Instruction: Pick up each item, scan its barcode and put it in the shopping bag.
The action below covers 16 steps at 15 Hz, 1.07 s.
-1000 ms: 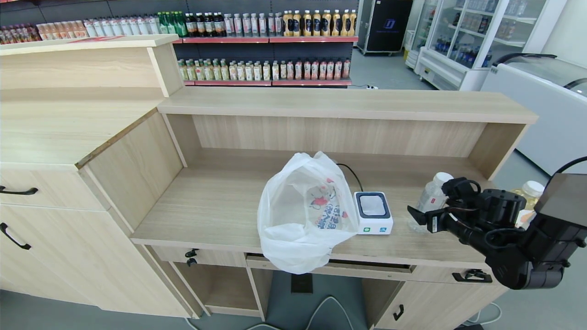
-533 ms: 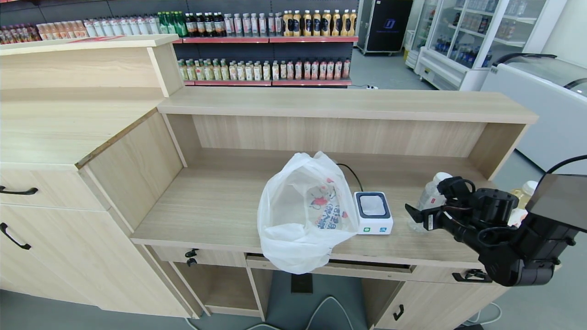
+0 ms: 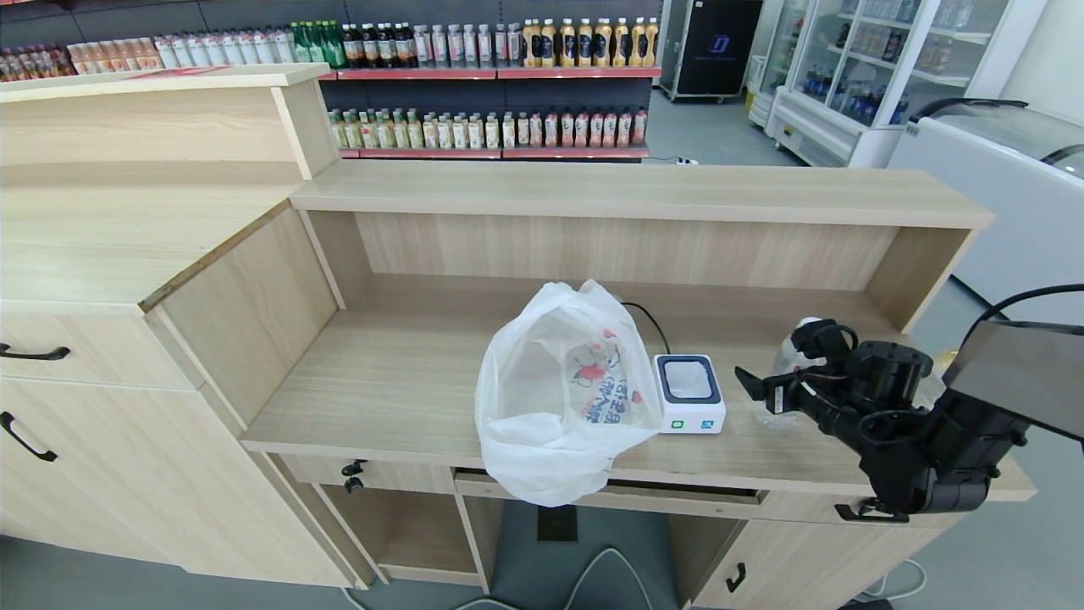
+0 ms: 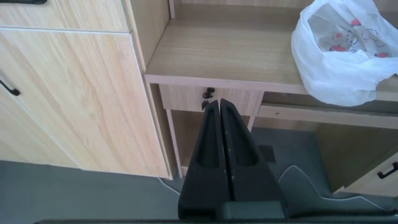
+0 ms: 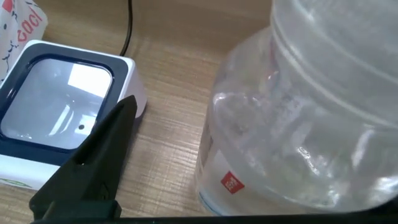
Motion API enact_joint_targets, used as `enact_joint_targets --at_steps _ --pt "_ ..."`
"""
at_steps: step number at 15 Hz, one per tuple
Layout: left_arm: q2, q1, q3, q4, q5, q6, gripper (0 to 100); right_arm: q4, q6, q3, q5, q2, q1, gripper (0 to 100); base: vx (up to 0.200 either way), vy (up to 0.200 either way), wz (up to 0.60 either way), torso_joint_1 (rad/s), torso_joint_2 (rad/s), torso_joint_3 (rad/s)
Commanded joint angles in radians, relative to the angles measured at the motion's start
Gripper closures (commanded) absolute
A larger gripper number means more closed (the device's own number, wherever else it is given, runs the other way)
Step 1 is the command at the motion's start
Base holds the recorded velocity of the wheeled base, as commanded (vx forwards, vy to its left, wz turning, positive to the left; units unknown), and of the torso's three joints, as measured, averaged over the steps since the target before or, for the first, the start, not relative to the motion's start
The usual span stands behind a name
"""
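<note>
Beyond the desk (image 3: 381, 381), we see the shop.
Drink shelves (image 3: 491, 131) line the back; glass-door coolers (image 3: 847, 76) and a chest freezer (image 3: 999, 212) stand off to our right.

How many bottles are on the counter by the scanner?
1. A clear bottle stands on the counter, just right of the scanner. Another could be hidden behind the right arm.

In the head view the right tool (image 3: 769, 383) and its arm cover most of the clear bottle (image 3: 786, 357), leaving its cap and a strip of body. The right wrist view cuts off the bottle's top, part of the scanner (image 5: 62, 106) and the tool's second finger. What lies in the shopping bag (image 3: 550, 398) cannot be told.
</note>
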Motion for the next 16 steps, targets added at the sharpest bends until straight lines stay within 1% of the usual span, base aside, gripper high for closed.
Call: enact_joint_targets --at_steps 1,8,9,16 --pt "0.0 0.0 0.0 0.0 0.0 0.0 100 -0.004 0.0 -0.02 0.001 0.019 0.011 0 0.0 0.0 0.0 0.0 0.0 0.0" --pt "0.0 0.0 0.0 0.0 0.0 0.0 100 0.001 -0.001 -0.05 0.01 0.035 0.004 0 0.0 0.0 0.0 0.0 0.0 0.0" --pt "0.0 0.0 0.0 0.0 0.0 0.0 100 0.004 -0.003 -0.066 0.009 0.038 0.002 100 0.0 0.0 0.0 0.0 0.0 0.0" --pt "0.0 0.0 0.0 0.0 0.0 0.0 100 -0.002 -0.006 -0.064 0.003 0.032 -0.004 100 0.0 0.0 0.0 0.0 0.0 0.0"
